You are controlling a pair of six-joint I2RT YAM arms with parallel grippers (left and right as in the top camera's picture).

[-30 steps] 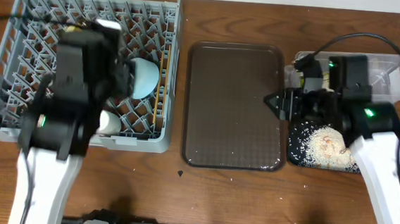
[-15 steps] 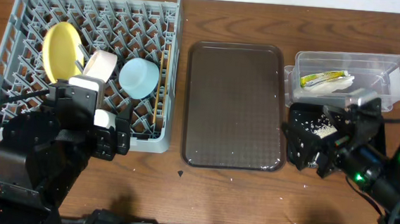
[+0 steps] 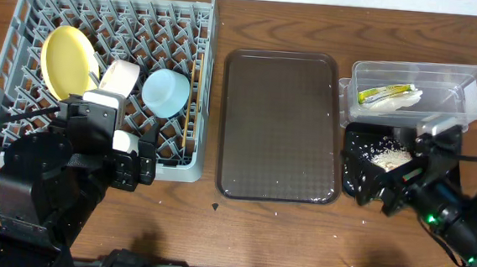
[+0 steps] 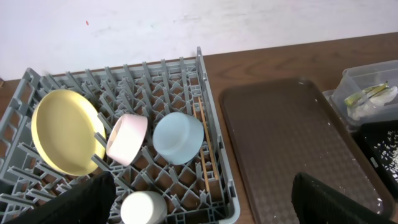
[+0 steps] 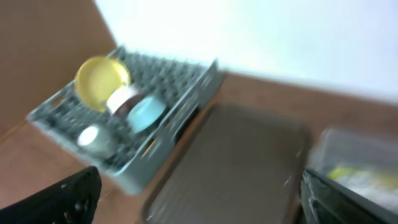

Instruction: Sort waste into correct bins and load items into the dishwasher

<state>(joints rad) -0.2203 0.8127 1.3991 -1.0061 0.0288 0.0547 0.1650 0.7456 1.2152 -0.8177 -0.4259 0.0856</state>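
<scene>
The grey dish rack [image 3: 20, 127] holds the yellow plate [image 3: 67, 58] on edge, the white bowl [image 3: 118, 76], the light blue bowl [image 3: 165, 92] and the chopsticks [image 3: 195, 97]. The left wrist view shows the plate [image 4: 62, 140], both bowls [image 4: 127, 138] [image 4: 178, 137] and the chopsticks [image 4: 204, 149]. The clear tub [image 3: 465, 86] holds the wrapper [image 3: 383, 94] and the napkin [image 3: 407, 99]. The black tray [image 3: 356, 163] holds rice scraps [image 3: 388, 154]. My left gripper [image 3: 127, 164] [image 4: 199, 211] is open and empty over the rack's front edge. My right gripper [image 3: 382, 190] [image 5: 205, 205] is open and empty over the black tray's front.
The dark brown serving tray [image 3: 281, 124] lies between the rack and the bins. Another white round vessel [image 4: 144, 208] stands at the rack's front. The right wrist view is blurred. A few crumbs lie on the wood in front of the serving tray.
Both arms have pulled back toward the table's front edge. The left arm has drawn back to the rack's front edge, uncovering the plate and bowls. The right arm has risen over the bins.
</scene>
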